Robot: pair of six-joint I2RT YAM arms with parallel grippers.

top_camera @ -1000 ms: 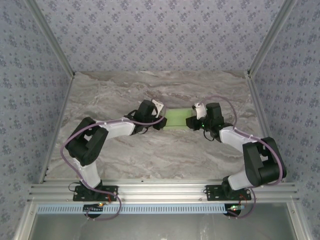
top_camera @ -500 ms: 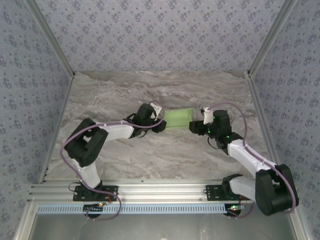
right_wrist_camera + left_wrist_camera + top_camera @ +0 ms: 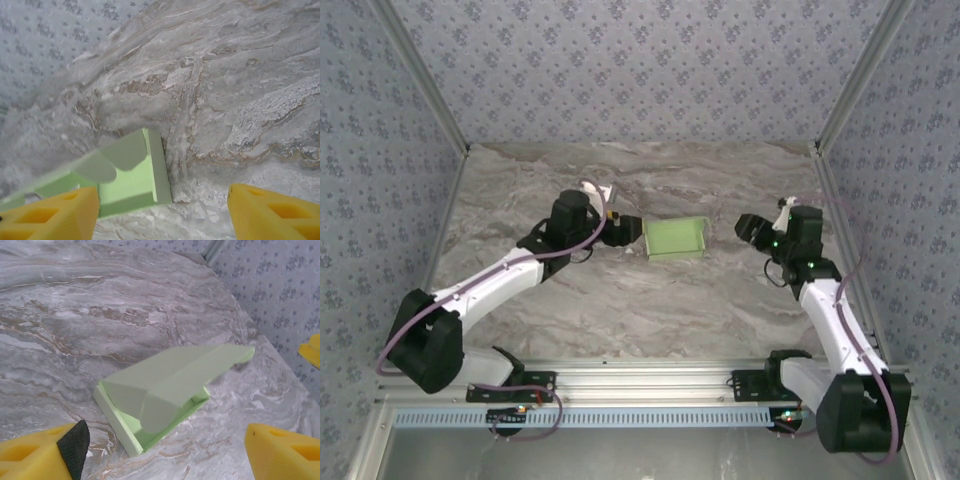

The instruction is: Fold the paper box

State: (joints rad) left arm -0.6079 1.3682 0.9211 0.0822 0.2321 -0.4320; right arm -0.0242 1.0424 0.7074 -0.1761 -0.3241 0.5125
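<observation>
Nearest you, both arms rise from a metal rail (image 3: 650,378) at the table's front edge. Beyond it, the grey marbled table (image 3: 620,310) gives broad room, closed in left, right and behind by blue patterned walls (image 3: 640,70). The paper box (image 3: 675,240) sits mid-table, a shallow pale-green tray with one flap lifted and tilted over it. Your left gripper (image 3: 628,232) hangs just beside the box's left end, fingers spread wide, grasping nothing. Your right gripper (image 3: 748,228) stands apart from the box's right end, likewise spread and released. More marble runs to the back wall.
</observation>
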